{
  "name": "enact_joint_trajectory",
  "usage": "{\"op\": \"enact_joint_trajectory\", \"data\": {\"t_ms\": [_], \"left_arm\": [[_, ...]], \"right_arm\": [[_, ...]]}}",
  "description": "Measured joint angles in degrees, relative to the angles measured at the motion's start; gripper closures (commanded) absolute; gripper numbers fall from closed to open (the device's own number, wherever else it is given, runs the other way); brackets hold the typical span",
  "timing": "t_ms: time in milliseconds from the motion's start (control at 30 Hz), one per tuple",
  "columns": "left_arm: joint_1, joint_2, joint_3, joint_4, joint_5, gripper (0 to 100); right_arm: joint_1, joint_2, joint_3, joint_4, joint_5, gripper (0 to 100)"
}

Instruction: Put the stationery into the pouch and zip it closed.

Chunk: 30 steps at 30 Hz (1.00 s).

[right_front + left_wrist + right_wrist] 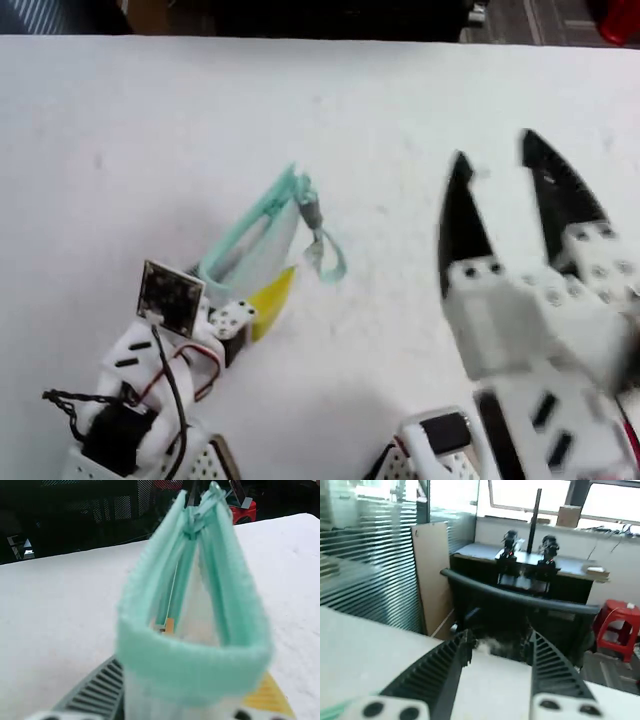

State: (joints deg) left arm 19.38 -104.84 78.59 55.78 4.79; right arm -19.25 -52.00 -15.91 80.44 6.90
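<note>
On the white desk (300, 120) my left end effector (243, 318) gripped the pouch (262, 235) by one end, probably to steady its open mouth, while my right end effector (493, 150) hung wide open nearby.

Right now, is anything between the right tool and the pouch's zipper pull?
Nothing visible. Only bare table lies between the open right tool and the zipper pull at the far end of the pouch.

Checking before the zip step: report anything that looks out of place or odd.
The pouch, clamped in the left end effector, is unzipped, its mouth gaping, with the zipper pull at the far end. The right end effector hangs open and empty above the table, apart from it. Nothing looks spilled or damaged.
</note>
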Motion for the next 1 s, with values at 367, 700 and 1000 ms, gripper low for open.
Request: {"op": "enact_joint_trajectory", "data": {"t_ms": [367, 700, 1000], "left_arm": [[0.0, 0.0, 0.0, 0.0, 0.0, 74], [0.0, 0.0, 0.0, 0.0, 0.0, 74], [0.0, 0.0, 0.0, 0.0, 0.0, 74]], "right_arm": [[-22.42, 19.34, 3.34, 8.88, -10.64, 73.5], [-30.77, 30.68, 0.0, 10.55, -31.12, 63.3], [-33.32, 32.7, -3.16, 11.96, -34.55, 63.3]]}}
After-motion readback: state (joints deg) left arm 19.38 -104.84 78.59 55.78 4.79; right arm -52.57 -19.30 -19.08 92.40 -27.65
